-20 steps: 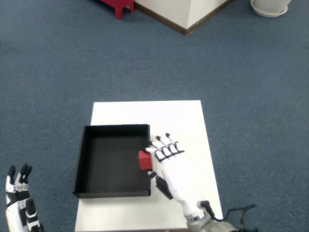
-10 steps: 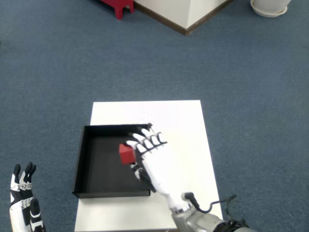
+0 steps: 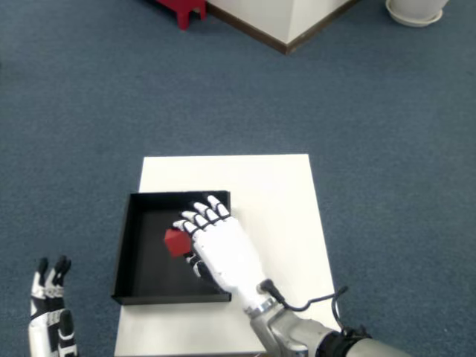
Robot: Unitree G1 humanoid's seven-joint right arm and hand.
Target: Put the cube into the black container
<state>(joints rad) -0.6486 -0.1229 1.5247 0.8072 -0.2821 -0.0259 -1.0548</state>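
Note:
A red cube is held in my right hand, fingers and thumb closed around it. Hand and cube hang over the middle of the black container, a shallow square tray on the left half of the white table. Whether the cube touches the tray floor cannot be told. My hand hides the tray's right wall and part of its floor.
Blue carpet surrounds the small table. My left hand hangs off the table at the lower left, fingers up. A red stool leg, a white wall corner and a white pot stand far away at the top.
My right hand has carried the cube leftwards from the tray's right wall to above the tray's middle. The left hand has moved a little to the right in view.

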